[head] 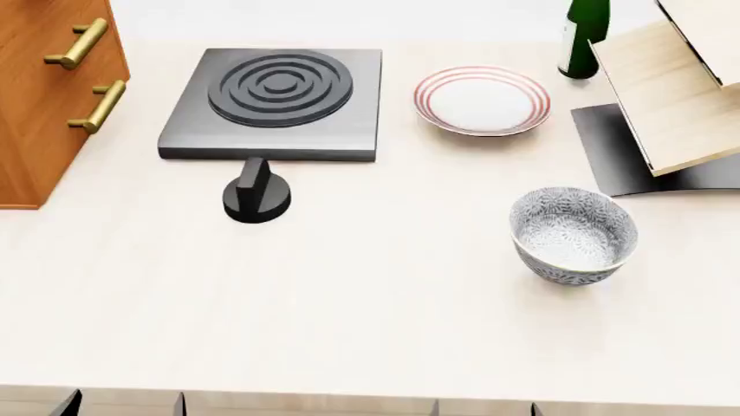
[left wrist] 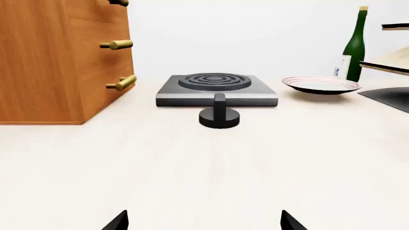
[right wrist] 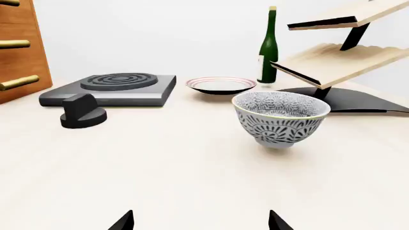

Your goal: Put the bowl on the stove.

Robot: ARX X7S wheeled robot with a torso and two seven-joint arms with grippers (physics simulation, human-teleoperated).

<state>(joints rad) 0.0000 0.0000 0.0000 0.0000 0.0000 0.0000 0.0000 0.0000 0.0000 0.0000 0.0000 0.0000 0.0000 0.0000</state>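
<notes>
The bowl [head: 574, 234], white with a grey-blue floral pattern, stands upright on the pale table at the right; it also shows in the right wrist view [right wrist: 280, 118]. The stove [head: 277, 100], a dark-grey slab with burner rings, lies at the back left, and shows in both wrist views [left wrist: 216, 88] [right wrist: 112, 87]. My left gripper [left wrist: 204, 223] is open and empty near the table's front edge, facing the stove. My right gripper [right wrist: 199, 223] is open and empty, well short of the bowl. In the head view only the fingertips [head: 72, 401] show at the bottom edge.
A round black knob [head: 256, 195] stands in front of the stove. A white plate with red rings [head: 483, 100] and a green bottle [head: 584, 35] are at the back. A wooden drawer cabinet [head: 47, 95] is at the left, a wooden rack on a dark base [head: 671, 95] at the right.
</notes>
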